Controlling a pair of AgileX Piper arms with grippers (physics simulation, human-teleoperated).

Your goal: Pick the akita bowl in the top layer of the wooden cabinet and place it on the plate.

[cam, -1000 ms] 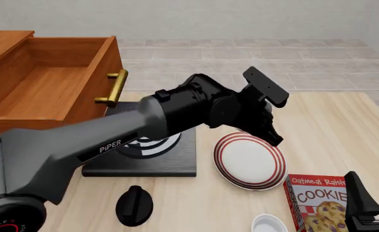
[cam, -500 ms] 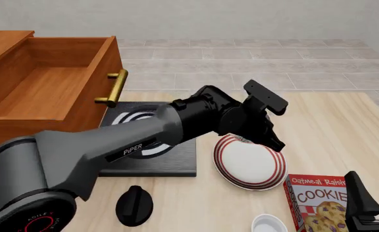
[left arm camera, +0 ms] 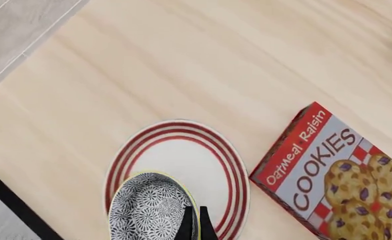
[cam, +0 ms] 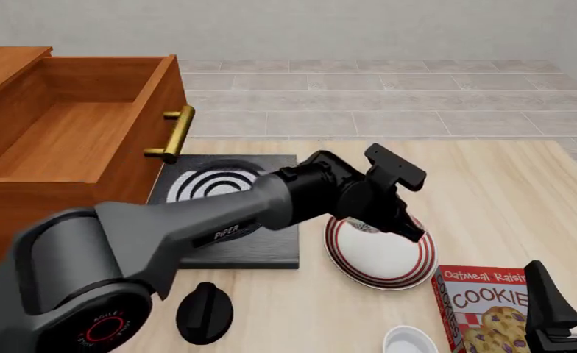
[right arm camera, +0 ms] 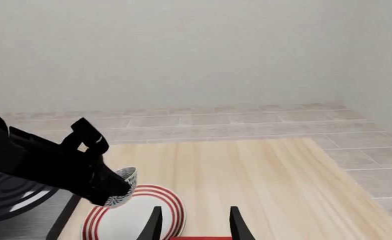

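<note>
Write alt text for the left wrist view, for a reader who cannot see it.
The left gripper holds the rim of the akita bowl over the left edge of the plate, which sits on the light wooden table. A cookie box lies beside the plate, apart from it.

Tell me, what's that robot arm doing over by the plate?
The left gripper is pinching the rim of a small patterned akita bowl and holding it over the left edge of the red-ringed plate; whether it touches the plate is unclear. It is not yet let go. The cabinet's top drawer stands pulled open with nothing showing inside. The right gripper waits open near the cookie box, holding nothing.
</note>
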